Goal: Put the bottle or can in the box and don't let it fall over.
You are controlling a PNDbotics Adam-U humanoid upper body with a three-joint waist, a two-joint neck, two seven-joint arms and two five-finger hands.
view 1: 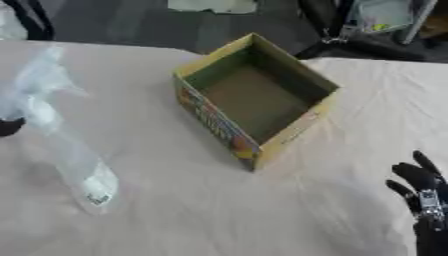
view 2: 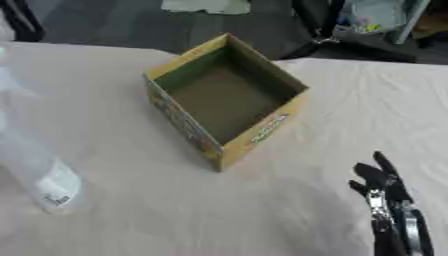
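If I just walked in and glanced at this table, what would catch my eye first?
Probably the open yellow cardboard box, standing empty at the middle of the cloth-covered table. To its left a clear plastic bottle shows blurred, with a dark bit of the left hand beside it at the edge. The black right hand rests open at the lower right, fingers up.

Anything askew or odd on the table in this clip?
The clear plastic bottle at the left is upright, smeared as if moving. The open yellow cardboard box sits corner-on to the camera and holds nothing. The right hand rests open at lower right. Nothing spilled.
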